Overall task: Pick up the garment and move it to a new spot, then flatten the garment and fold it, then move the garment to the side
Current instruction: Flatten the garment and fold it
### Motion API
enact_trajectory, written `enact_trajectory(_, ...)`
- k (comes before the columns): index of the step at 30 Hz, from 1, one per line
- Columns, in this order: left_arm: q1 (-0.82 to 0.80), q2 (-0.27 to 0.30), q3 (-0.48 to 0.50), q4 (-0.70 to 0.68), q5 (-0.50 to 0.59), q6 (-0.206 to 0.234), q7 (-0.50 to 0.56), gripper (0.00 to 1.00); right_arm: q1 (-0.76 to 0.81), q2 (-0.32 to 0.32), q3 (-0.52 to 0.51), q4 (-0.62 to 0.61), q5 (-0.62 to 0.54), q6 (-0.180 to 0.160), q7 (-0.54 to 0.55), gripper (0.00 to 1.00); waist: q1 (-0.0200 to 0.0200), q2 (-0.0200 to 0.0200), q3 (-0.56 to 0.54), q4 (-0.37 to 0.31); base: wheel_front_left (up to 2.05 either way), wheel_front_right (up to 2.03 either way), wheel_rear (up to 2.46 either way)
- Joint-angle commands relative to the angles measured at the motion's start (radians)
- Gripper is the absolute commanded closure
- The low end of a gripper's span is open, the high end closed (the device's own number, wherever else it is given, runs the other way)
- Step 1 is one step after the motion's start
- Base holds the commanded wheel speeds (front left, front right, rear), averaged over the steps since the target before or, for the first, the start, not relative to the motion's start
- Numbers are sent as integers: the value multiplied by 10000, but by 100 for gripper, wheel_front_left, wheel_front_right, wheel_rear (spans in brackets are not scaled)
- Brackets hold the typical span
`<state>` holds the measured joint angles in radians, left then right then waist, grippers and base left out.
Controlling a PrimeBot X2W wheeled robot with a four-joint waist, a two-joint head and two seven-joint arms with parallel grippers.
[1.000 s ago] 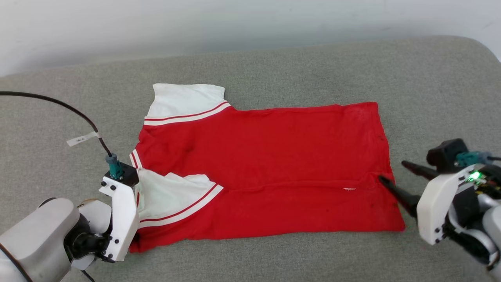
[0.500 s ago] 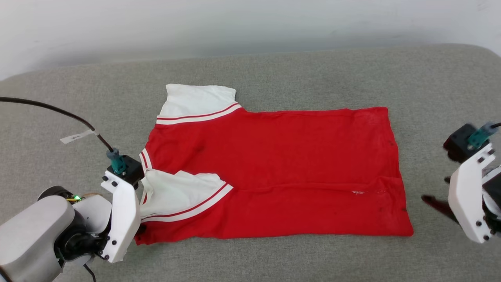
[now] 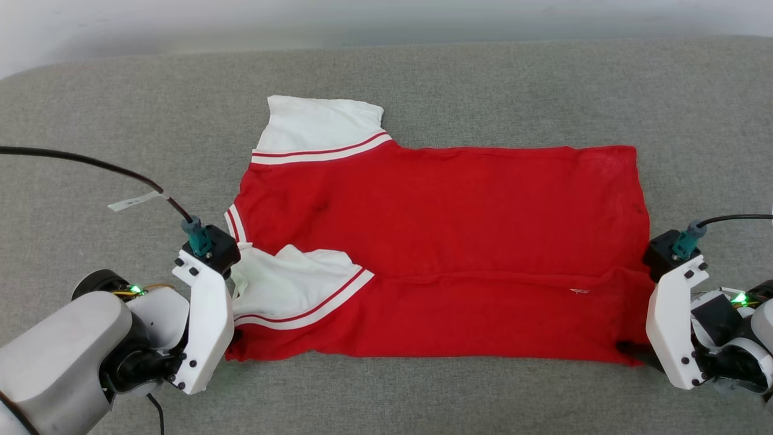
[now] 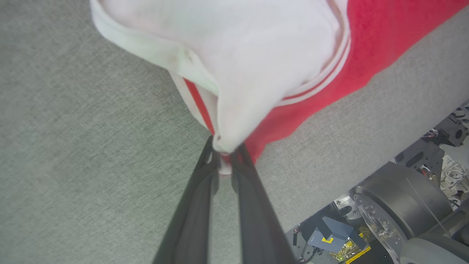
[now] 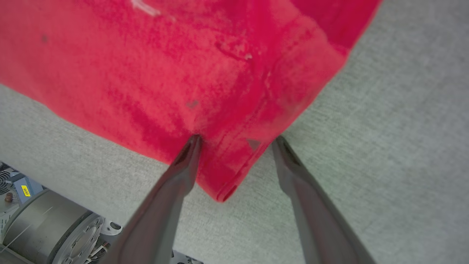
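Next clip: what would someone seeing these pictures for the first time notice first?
The red shirt stands out first, spread sideways across the grey cushion, its near white sleeve folded in onto the red. The left gripper is pinched shut on the shirt's near left corner. The right gripper stands open astride the near right hem corner.

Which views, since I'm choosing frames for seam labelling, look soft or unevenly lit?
Head view: sharp and evenly lit, the garment casting only a thin shadow on the grey surface. Left wrist view: the white sleeve near the lens is soft and pale above the left gripper. Right wrist view: the garment's red weave is blurred and blotchy, its stitching hard to trace.
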<state>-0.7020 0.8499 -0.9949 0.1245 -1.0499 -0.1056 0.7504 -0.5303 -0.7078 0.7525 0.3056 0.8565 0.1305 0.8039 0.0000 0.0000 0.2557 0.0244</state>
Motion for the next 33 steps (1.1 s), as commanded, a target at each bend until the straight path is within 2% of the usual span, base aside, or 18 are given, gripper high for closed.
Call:
enact_trajectory(1,-26,-25,-4,33,24,-26,-73,100,274,512,431,243,97,3,-105,0,0,0,-4,-11,0,0,0)
enact_trajectory(3,80,-29,-37,111,-21,-42,-119,100,133,496,426,250,130,3,-393,98,0,0,-85,-45,0,0,0)
enact_trajectory(6,181,-17,-35,196,-79,-53,-184,100,-21,389,378,207,160,3,-680,100,0,0,-212,-76,0,0,0)
enact_trajectory(13,543,173,113,216,-407,6,-448,100,20,-421,276,-363,491,0,-1435,100,0,0,-853,-130,0,0,0)
enact_trajectory(24,1431,797,-72,-792,-682,302,-519,100,1169,-1601,-149,-1586,1206,-2,-1699,100,0,0,-1283,-130,0,0,0)
enact_trajectory(29,1694,941,-227,-919,-597,431,-467,100,1871,-1791,-218,-1845,1181,0,-1355,100,0,0,-1145,-152,0,0,0)
enact_trajectory(33,1822,800,-369,-662,-528,452,-441,100,2322,-1593,-183,-1688,1063,-2,-1142,100,0,0,-930,-188,0,0,0)
